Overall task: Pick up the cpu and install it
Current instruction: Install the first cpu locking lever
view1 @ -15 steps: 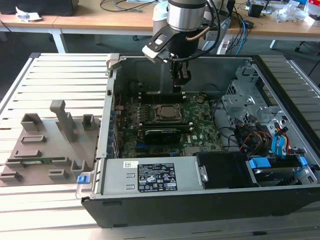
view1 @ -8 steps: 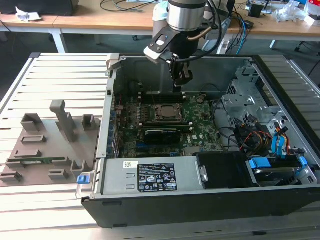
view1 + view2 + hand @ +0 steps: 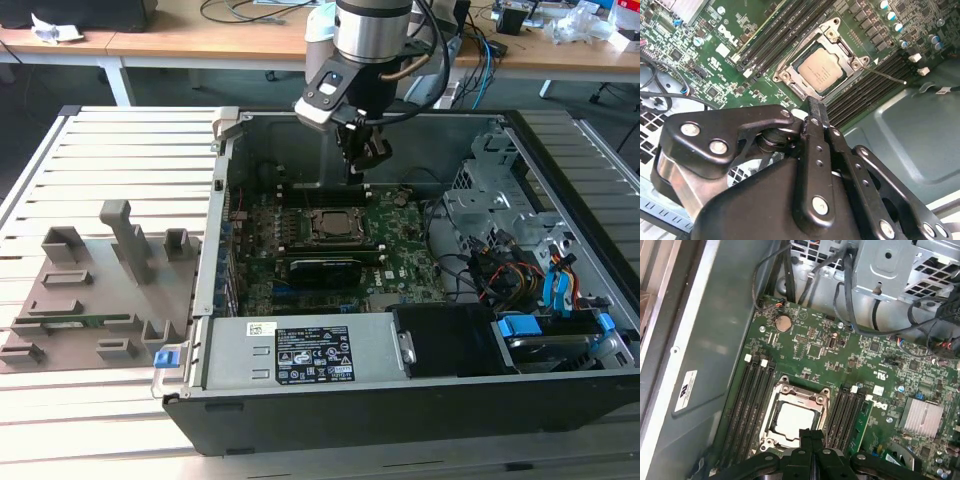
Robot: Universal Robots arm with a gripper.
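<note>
The cpu (image 3: 330, 226) is a small square chip with a dull silvery top. It lies flat inside the metal socket frame (image 3: 785, 76) on the green motherboard (image 3: 400, 262), within the open computer case. Both wrist views show the cpu (image 3: 822, 70) (image 3: 795, 422) in the socket. My gripper (image 3: 366, 160) hangs above the board, just behind the socket. Its black fingers (image 3: 813, 111) are pressed together with nothing between them. In the first wrist view the gripper (image 3: 811, 434) covers the near edge of the socket. A thin metal lever (image 3: 886, 76) juts out beside the frame.
Dark memory slots (image 3: 751, 405) flank the socket on both sides. A long black card (image 3: 325, 268) lies in front of it. A drive cage and cables (image 3: 500, 210) fill the case on the exterior view's right. A grey fixture plate (image 3: 100, 290) stands outside on the exterior view's left.
</note>
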